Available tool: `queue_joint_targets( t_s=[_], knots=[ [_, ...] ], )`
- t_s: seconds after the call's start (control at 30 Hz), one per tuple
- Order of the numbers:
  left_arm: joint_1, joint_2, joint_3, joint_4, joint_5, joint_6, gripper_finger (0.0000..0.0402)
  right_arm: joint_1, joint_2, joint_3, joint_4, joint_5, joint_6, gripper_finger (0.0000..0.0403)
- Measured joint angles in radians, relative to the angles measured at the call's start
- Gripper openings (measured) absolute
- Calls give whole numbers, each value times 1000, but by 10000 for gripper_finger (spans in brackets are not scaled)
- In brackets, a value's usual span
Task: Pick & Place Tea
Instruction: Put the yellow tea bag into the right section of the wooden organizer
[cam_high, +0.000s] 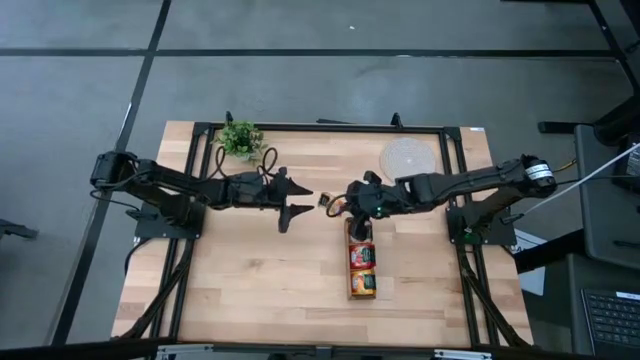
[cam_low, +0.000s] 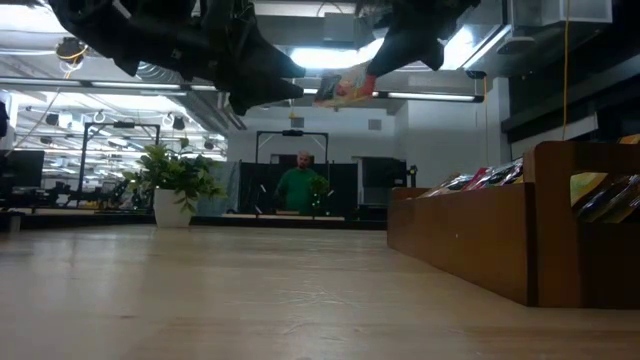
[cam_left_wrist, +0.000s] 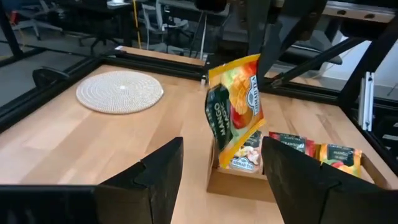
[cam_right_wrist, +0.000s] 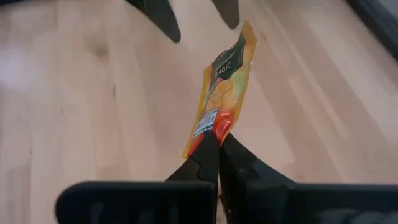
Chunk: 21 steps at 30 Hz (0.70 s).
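Two dark fingers (cam_right_wrist: 211, 158) of the right gripper (cam_high: 330, 200) pinch one corner of a single sachet (cam_right_wrist: 221, 93), clamped tight on it. That sachet is yellow-orange with a dark green panel, white lettering and a fruit picture; it hangs in the air just beside the far end of the tray (cam_high: 361, 258), above the table (cam_high: 250, 270) and not touching it. Facing it across a small gap, the left gripper (cam_high: 300, 200) stands with its fingers partly open and holds nothing. One wooden tray lies on the table below the right gripper. Its compartments hold more sachets (cam_high: 361, 257), red and yellow-orange; their count cannot be told, though the left wrist view shows at least three (cam_left_wrist: 311, 149) inside. One round woven mat (cam_high: 405, 157) lies beyond the tray towards the far edge. One small potted plant (cam_high: 240, 138) stands well to the mat's left. Behind the table, a person (cam_low: 300, 185) in green stands in the room.
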Motion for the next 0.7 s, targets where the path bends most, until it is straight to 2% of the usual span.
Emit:
queue_joint_targets(
  t_s=[0.13,0.47,0.57,0.7],
  knots=[
    [3,0,0,-1,0,-3,214,20,-2,0,31,47,5,2],
    [3,0,0,50,-11,-3,207,30,-2,0,144,47,-44,2],
    [3,0,0,62,6,-3,188,30,-2,0,150,48,-47,2],
    [3,0,0,69,34,-3,133,30,-2,0,153,63,-66,2]
  ],
)
